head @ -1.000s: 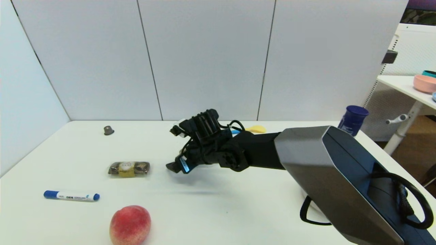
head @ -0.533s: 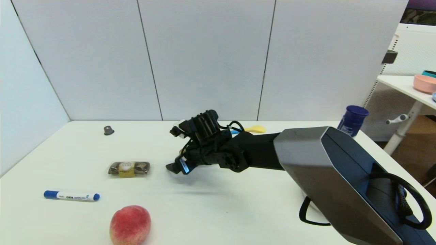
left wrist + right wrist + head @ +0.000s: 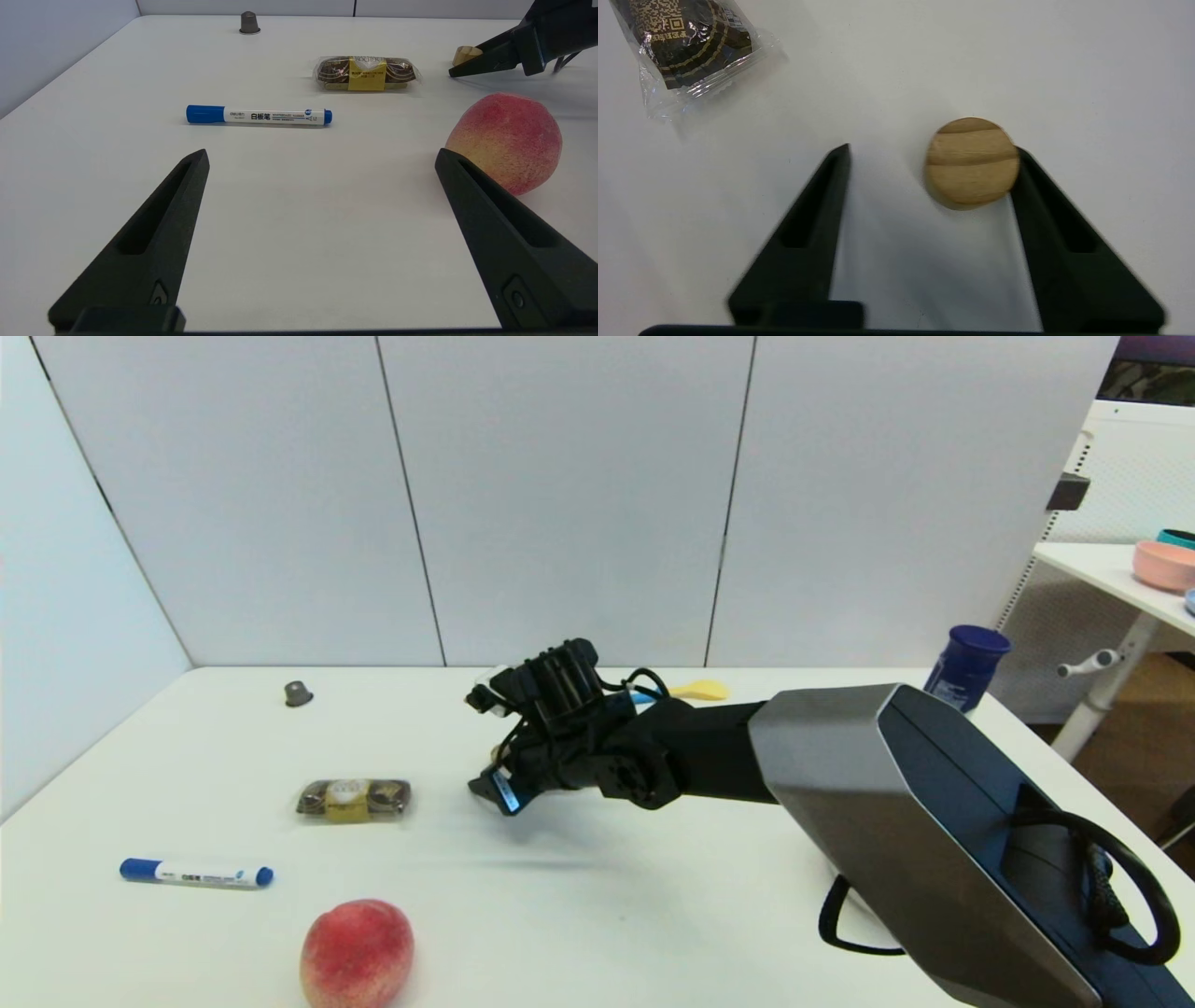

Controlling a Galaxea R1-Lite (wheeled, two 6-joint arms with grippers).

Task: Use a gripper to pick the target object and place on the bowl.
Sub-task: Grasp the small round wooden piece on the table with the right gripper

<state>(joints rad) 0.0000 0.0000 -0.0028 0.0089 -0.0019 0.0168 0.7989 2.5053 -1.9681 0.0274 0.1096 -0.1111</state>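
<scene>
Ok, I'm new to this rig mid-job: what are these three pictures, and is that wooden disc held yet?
One picture looks down from the robot's head; the other two are from cameras on each wrist. The right gripper sits low over the white table, open around the wooden cylinder: one finger touches it, the other stands apart, so it isn't held. The left gripper is open, idle near the peach, marker and chocolate pack.
</scene>
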